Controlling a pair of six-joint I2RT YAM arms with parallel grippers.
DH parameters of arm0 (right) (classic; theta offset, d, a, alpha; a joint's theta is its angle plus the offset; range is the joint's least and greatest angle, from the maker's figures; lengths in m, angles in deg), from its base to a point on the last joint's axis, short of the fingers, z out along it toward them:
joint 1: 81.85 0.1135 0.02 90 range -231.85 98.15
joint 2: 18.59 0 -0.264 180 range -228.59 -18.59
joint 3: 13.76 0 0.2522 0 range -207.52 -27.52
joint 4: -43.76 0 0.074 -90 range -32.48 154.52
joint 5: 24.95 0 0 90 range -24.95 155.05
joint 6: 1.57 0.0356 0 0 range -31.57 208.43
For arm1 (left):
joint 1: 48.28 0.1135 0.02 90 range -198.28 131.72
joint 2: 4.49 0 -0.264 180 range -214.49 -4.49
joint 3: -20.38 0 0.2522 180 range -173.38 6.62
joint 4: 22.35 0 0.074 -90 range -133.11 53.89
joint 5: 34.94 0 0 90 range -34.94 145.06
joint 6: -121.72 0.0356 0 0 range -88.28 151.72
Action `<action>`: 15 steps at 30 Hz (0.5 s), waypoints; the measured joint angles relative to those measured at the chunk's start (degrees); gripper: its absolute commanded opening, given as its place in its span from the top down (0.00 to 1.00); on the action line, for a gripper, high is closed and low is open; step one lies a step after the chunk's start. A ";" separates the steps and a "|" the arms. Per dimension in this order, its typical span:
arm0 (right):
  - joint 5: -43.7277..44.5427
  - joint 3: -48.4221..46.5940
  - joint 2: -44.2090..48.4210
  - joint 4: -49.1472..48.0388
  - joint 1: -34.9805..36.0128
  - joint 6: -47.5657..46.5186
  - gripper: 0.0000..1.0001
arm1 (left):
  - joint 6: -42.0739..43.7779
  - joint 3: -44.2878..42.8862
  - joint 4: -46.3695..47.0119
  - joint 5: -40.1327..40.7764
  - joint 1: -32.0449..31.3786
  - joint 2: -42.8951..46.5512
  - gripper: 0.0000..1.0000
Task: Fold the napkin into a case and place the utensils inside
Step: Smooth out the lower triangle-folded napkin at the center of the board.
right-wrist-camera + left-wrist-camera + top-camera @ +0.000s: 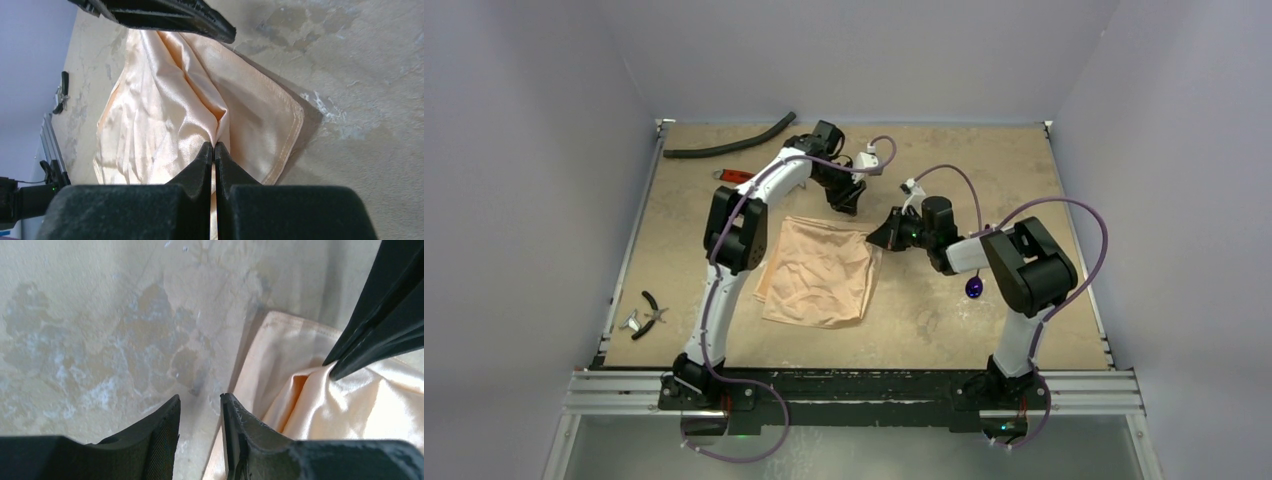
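Observation:
The peach-orange napkin lies crumpled and roughly square on the table between the arms. My right gripper is at its far right corner, shut on a raised fold of the cloth. My left gripper hovers just past the napkin's far edge. Its jaws stand apart over bare table with nothing between them, and the napkin's hemmed edge lies just to their right. Of the utensils, a dark purple spoon lies on the table under the right arm. No case shape shows.
A curved black hose and a red-handled wrench lie at the far left behind the left arm. Black pliers sit near the left edge. The walls close in on three sides.

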 measured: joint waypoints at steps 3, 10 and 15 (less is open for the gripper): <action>-0.98 0.31 -0.09 -0.09 0.00 0.00 1.00 | -0.74 -1.64 0.09 -2.34 -0.42 -0.96 0.63; -2.64 0.31 -0.42 -1.09 0.00 -0.04 1.00 | 3.17 -2.01 -5.51 -6.54 -1.73 -3.39 0.62; -3.85 0.31 -1.99 -2.14 -0.04 0.04 1.00 | 6.23 -2.03 -8.92 -8.79 -1.88 -3.39 0.62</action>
